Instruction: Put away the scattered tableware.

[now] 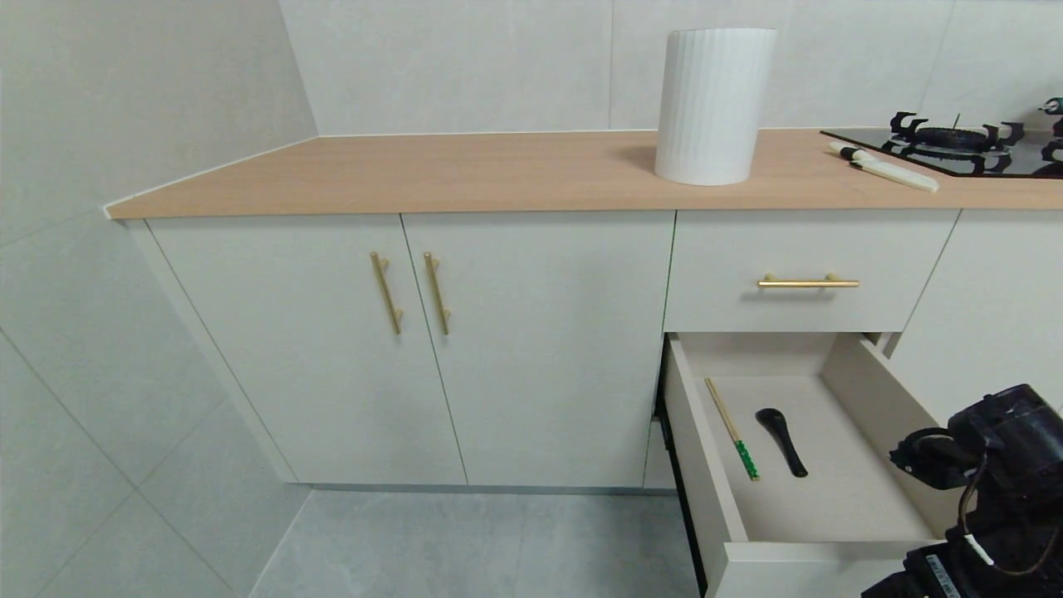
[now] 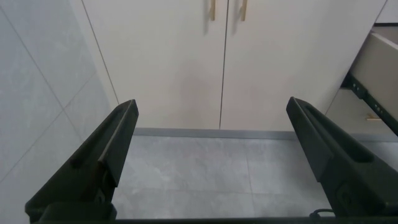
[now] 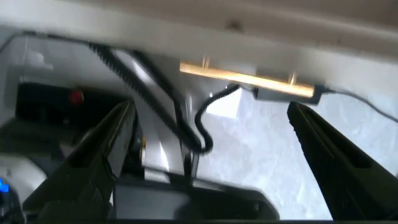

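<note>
The lower drawer (image 1: 696, 440) stands pulled out at the right of the cabinet. Inside lie a pair of wooden chopsticks with green tips (image 1: 732, 428) and a black spoon (image 1: 781, 441), side by side and apart. A white knife-like utensil (image 1: 884, 168) lies on the wooden counter beside the stove. My right arm (image 1: 992, 465) hangs low, just right of the drawer's front corner. My right gripper (image 3: 211, 111) is open and holds nothing, with a gold drawer handle (image 3: 249, 79) beyond it. My left gripper (image 2: 211, 109) is open and holds nothing, low over the floor facing the cabinet doors.
A tall white ribbed container (image 1: 712, 104) stands on the counter (image 1: 415, 170). A black gas stove (image 1: 955, 141) is at the far right. The upper drawer (image 1: 810, 270) and the two cabinet doors (image 1: 415, 349) are closed. The open drawer's side (image 2: 379, 68) juts out over the grey tiled floor (image 2: 205, 168).
</note>
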{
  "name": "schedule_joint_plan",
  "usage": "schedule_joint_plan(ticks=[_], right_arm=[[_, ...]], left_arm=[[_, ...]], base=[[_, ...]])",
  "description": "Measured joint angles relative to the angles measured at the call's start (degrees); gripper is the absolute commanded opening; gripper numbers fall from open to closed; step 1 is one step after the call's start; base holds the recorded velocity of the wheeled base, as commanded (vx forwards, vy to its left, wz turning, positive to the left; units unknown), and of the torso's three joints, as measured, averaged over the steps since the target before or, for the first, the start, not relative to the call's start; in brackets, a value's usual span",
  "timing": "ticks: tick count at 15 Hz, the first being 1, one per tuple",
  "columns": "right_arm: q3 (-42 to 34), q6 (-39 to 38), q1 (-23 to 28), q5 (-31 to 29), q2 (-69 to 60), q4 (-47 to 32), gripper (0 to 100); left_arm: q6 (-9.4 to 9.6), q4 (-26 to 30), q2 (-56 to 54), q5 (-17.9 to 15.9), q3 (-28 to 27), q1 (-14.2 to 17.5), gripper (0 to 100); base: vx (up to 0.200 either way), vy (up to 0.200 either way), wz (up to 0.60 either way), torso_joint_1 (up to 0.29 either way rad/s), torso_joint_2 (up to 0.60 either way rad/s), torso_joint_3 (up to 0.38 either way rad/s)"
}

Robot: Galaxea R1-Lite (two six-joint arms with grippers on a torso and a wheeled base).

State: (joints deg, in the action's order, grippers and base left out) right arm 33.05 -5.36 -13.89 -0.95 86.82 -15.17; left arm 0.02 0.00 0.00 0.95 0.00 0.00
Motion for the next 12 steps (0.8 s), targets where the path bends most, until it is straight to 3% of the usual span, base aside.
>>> schedule_joint_plan(ticks=[12], right_arm=[[-2.2,0.0,4.6,-2.1,8.0,21.2,100]], left_arm=[[-0.02,0.0,0.0,0.0,0.0,0.0,100]], base=[[0.000,0.000,0.00,0.000,0.00,0.000]])
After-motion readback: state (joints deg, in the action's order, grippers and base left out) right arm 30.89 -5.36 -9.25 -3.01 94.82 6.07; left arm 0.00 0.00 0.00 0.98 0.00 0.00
